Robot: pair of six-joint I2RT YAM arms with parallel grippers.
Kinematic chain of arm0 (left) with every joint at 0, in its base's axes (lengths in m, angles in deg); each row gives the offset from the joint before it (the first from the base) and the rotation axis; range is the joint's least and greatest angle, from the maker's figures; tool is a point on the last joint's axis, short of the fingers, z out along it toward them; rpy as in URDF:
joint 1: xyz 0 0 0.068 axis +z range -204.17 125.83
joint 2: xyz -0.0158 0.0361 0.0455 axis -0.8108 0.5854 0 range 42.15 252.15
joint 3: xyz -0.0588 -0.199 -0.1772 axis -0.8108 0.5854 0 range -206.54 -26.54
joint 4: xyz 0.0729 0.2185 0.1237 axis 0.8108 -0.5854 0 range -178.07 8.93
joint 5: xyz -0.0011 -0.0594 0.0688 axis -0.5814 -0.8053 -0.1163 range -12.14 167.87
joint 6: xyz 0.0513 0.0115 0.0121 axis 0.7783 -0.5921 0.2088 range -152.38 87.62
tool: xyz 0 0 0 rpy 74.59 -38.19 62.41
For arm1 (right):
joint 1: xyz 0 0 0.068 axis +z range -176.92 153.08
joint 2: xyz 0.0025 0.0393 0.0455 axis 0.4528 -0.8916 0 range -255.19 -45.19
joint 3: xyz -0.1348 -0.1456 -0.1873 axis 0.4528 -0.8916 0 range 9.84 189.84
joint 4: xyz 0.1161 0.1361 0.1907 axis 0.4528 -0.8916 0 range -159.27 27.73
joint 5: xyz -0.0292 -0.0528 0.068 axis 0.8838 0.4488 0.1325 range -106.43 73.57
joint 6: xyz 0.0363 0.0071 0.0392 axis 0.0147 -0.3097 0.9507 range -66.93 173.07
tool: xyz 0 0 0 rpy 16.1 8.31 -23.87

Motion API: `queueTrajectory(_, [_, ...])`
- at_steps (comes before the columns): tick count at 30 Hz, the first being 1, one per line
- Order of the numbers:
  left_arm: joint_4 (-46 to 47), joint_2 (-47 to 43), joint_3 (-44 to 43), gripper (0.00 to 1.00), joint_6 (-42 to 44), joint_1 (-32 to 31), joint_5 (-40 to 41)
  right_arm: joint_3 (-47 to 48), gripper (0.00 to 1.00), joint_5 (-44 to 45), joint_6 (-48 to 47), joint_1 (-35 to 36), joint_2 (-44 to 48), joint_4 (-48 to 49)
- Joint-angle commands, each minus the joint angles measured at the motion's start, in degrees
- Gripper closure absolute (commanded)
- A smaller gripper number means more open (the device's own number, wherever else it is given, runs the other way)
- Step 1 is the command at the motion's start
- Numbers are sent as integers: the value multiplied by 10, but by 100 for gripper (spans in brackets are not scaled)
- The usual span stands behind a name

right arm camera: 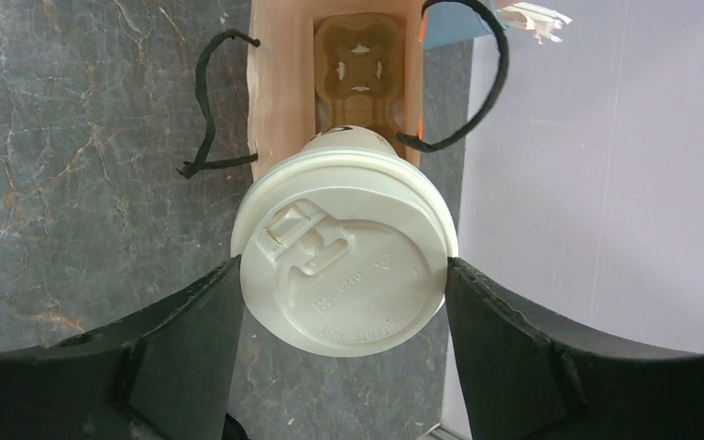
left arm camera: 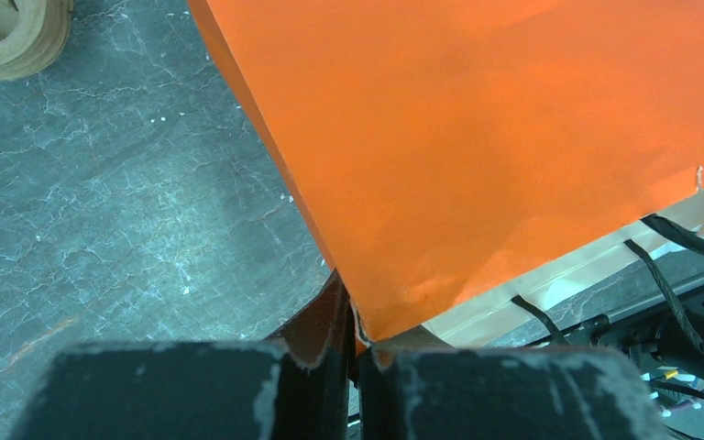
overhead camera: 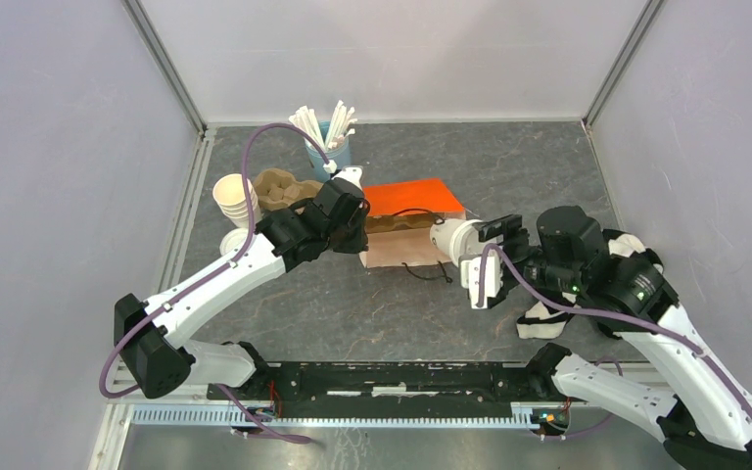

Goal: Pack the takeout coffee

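The takeout coffee (overhead camera: pixel 446 238), a cream cup with a white lid (right arm camera: pixel 348 238), is held sideways in my right gripper (overhead camera: pixel 470 253), whose jaws are shut on the lid's rim (right arm camera: pixel 342 284). The cup's base points at the open mouth of an orange paper bag (overhead camera: pixel 406 199) lying on its side. In the right wrist view the bag's mouth (right arm camera: pixel 280 101) has black cord handles and a brown cardboard cup tray (right arm camera: pixel 357 64) inside. My left gripper (overhead camera: pixel 351 211) is shut on the bag's orange corner (left arm camera: pixel 357 344) and holds that flap (left arm camera: pixel 495 137) up.
A stack of lidless cream cups (overhead camera: pixel 235 199) and loose white lids (overhead camera: pixel 233 241) stand at the left. A brown cardboard carrier (overhead camera: pixel 284 186) lies beside them. A blue cup of white sticks (overhead camera: pixel 328 137) stands behind. A white object (overhead camera: pixel 543 323) lies near the right arm.
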Motion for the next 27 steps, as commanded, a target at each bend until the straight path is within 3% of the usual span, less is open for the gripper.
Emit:
queueTrajectory(1, [10, -13, -20, 91, -4, -2, -4, -22, 68, -20, -9, 2, 2, 54])
queueTrajectory(16, [9, 6, -44, 91, -4, -2, -26, -38, 71, -29, -10, 24, -61, 130])
queueTrajectory(27, [19, -8, -3, 91, -11, -2, -68, -12, 72, 51, -19, 56, -148, 143])
